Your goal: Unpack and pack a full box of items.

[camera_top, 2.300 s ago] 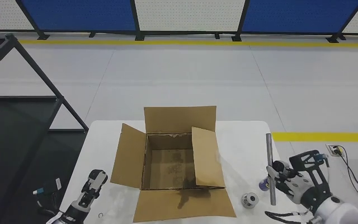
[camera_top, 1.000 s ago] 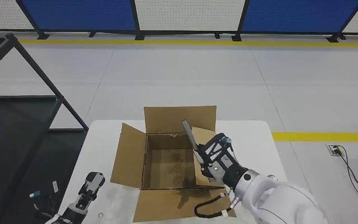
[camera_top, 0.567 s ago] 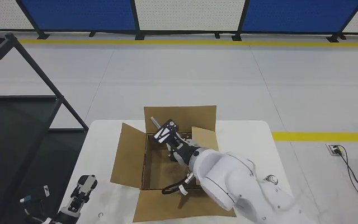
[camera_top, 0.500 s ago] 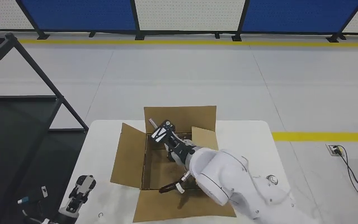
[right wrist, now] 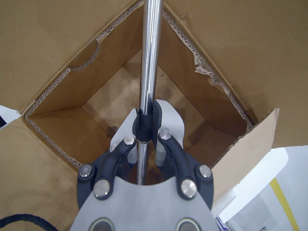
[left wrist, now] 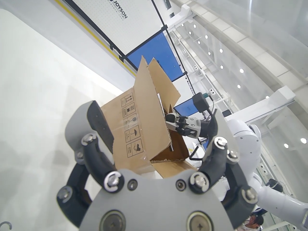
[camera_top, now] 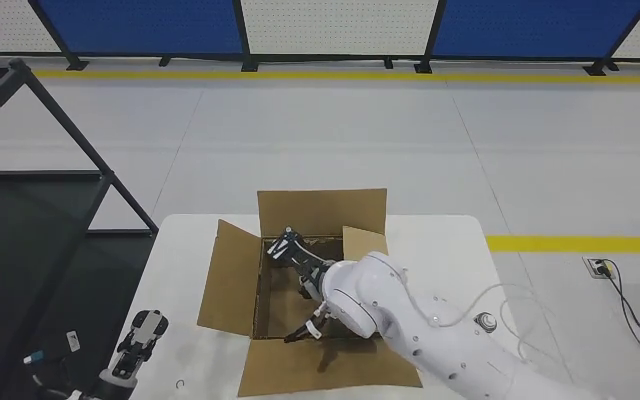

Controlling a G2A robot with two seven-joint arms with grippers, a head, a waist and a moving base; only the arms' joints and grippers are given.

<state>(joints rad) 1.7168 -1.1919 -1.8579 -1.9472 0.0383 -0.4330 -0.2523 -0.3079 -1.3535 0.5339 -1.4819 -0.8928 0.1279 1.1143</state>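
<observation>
Firmly closed, the right gripper (right wrist: pixel 147 115) pinches a metal rod (right wrist: pixel 150 49) between its dark pads. The rod runs straight past the fingertips toward a corner of the cardboard box (right wrist: pixel 216 25). Both hang over the far left of the box opening, with the right arm crossing in from the near right. The rod is round and mirror-bright. The box is brown corrugated board, one wall's top edge torn. At the near left of the table (camera_top: pixel 430 235), the left gripper (camera_top: pixel 140 335) stands spread open.
</observation>
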